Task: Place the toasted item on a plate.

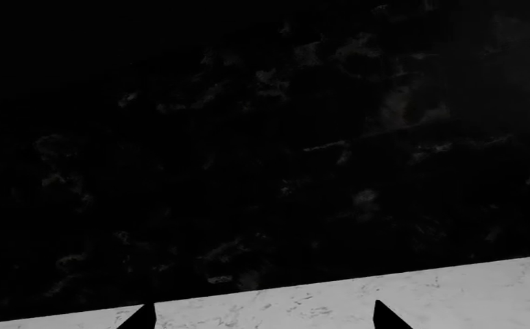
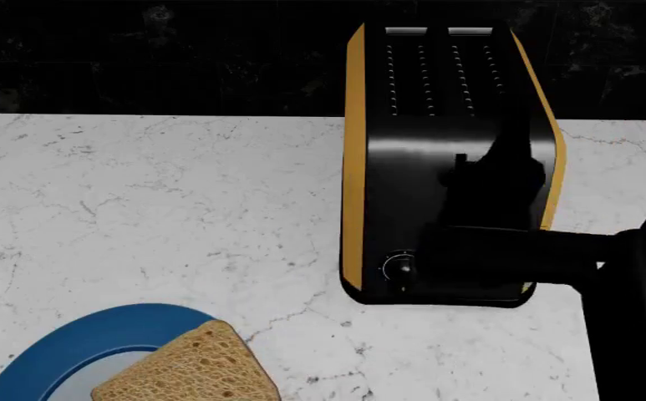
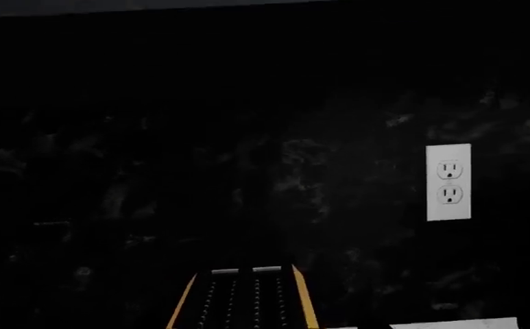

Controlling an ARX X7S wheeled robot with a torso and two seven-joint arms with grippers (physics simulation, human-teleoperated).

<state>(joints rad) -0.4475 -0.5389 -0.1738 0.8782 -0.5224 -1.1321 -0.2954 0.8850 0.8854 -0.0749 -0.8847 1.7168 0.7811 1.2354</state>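
At the near left edge of my head view, the plate (image 2: 89, 336) sits on the white marble counter (image 2: 155, 209), and the toasted item (image 2: 195, 368) lies on it, its corner overhanging the blue rim to the right. Further right stands the black toaster (image 2: 412, 167) with orange sides, both slots up. My right arm (image 2: 546, 255) reaches across its near front; I cannot tell how its jaws stand. My left gripper (image 1: 262, 317) shows two fingertips apart over the counter edge. An outlet (image 3: 448, 181) sits on the dark backsplash (image 3: 155, 137)
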